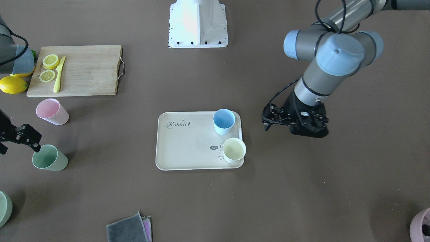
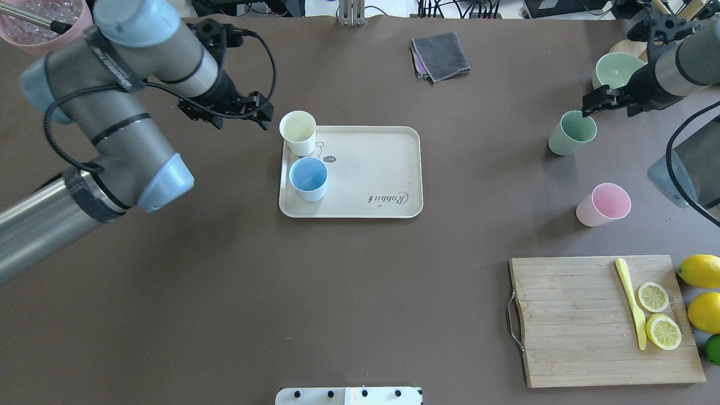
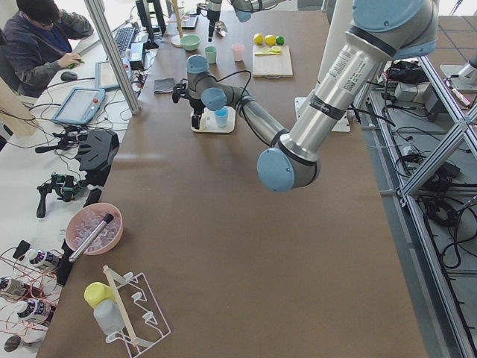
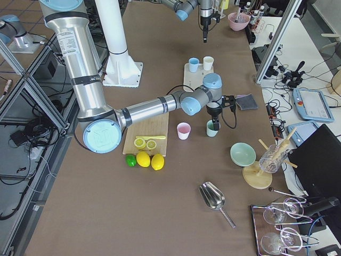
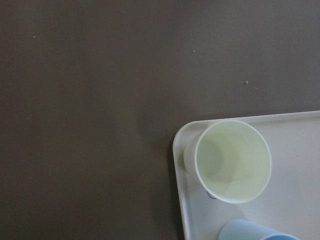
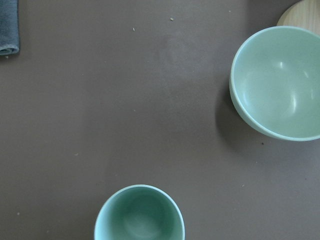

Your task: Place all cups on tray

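Right gripper [image 2: 610, 104] has its jaws spread and empty, hanging well above the table with its fingertips higher than the rim of the green cup [image 2: 572, 133]. Its forearm runs over the table's right side, with the green bowl [image 2: 616, 68] close behind and the pink cup [image 2: 603, 204] nearer the robot; both cups are off the tray [image 2: 371, 169]. Left gripper [image 2: 241, 121] is wide, empty and pointing down just off the tray's left edge beside the cream cup [image 2: 298, 133], which stands with the blue cup [image 2: 308, 178] on the tray's left end; bare tray runs from there to the right rim, then a wide stretch of table to the loose cups.
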`<action>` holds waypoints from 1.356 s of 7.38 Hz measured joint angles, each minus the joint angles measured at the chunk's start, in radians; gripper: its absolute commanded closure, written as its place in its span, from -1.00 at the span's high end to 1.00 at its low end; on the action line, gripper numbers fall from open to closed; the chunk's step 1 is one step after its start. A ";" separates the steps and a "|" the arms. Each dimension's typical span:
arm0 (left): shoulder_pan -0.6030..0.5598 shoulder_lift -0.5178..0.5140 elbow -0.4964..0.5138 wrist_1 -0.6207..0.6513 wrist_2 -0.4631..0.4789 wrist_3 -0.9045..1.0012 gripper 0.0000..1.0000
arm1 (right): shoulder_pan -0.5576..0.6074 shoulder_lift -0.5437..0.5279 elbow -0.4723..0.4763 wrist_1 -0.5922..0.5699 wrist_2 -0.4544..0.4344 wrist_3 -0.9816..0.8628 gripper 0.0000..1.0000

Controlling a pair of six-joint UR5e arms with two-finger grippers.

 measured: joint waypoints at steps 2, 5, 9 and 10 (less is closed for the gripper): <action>-0.060 0.071 -0.019 -0.002 -0.024 0.114 0.96 | 0.008 0.008 -0.044 0.002 0.004 -0.039 0.87; -0.070 0.088 -0.027 -0.003 -0.022 0.137 0.96 | -0.034 0.012 -0.060 0.004 -0.004 -0.042 0.40; -0.069 0.089 -0.027 -0.003 -0.019 0.137 0.96 | -0.081 0.011 -0.080 0.004 -0.033 -0.040 -1.00; -0.068 0.089 -0.026 -0.004 -0.019 0.137 0.96 | -0.084 0.012 -0.082 0.004 -0.034 -0.039 -1.00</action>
